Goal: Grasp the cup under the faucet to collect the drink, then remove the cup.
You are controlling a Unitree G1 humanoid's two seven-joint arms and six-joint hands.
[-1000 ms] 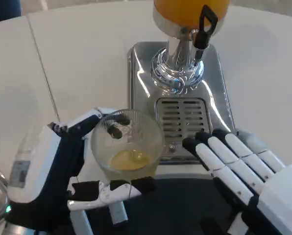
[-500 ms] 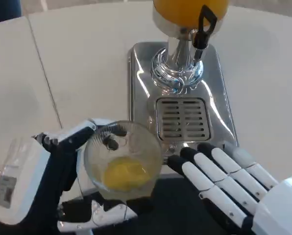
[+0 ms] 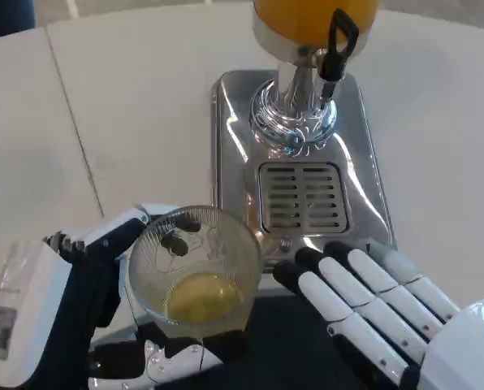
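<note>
A clear ribbed cup (image 3: 195, 272) with a little orange drink at its bottom is held by my left hand (image 3: 79, 313), fingers wrapped around its sides. It is near the front edge, left of the steel drip tray (image 3: 304, 197) and away from the black-handled faucet (image 3: 339, 42). The dispenser (image 3: 307, 49) holds orange juice above its chrome stand. My right hand (image 3: 370, 299) lies flat with its fingers stretched out and apart, just in front of the drip tray's base, holding nothing.
White table (image 3: 128, 106) spreads to the left and behind the dispenser, with a seam (image 3: 75, 130) running across it. The steel base (image 3: 234, 154) of the dispenser stands close to the cup's right.
My left hand has carried the cup a little left and toward me, away from the drip tray. My right hand has shifted slightly left, still flat.
</note>
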